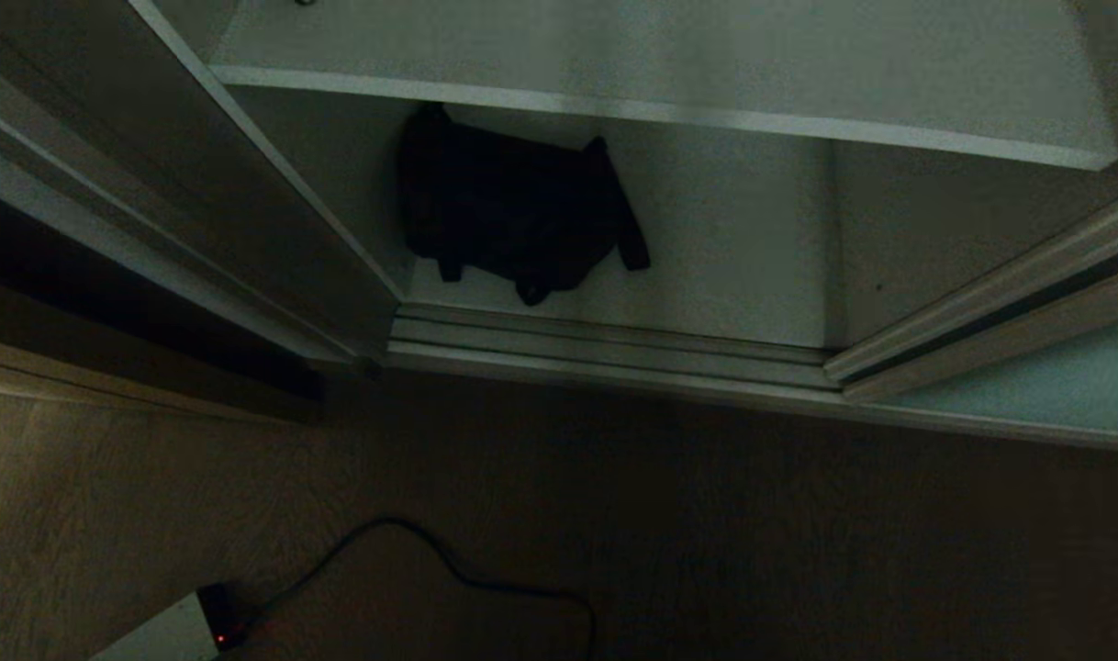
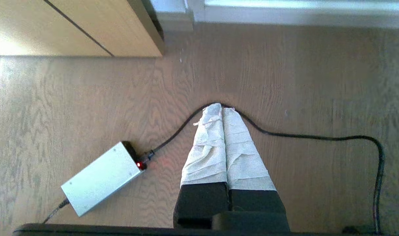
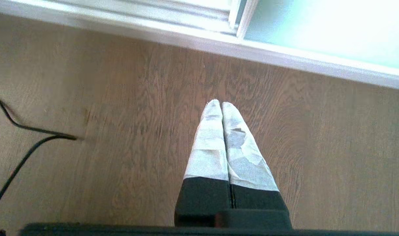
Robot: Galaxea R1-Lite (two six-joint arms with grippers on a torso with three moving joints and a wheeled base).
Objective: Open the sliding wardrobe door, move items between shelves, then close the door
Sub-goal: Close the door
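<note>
The wardrobe stands open in the head view. A black fabric item with dangling straps lies on the lower shelf, toward its left side. An upper shelf juts out above it. The sliding wardrobe door of frosted pale green glass is at the right, and shows again in the right wrist view. Neither arm appears in the head view. My left gripper is shut and empty, pointing down at the wooden floor. My right gripper is likewise shut and empty above the floor, short of the door's frame.
A ridged metal floor track runs along the wardrobe's front. A silver power box with a red light lies on the floor with a black cable looping past the left fingertips. A beige cabinet front is at the left.
</note>
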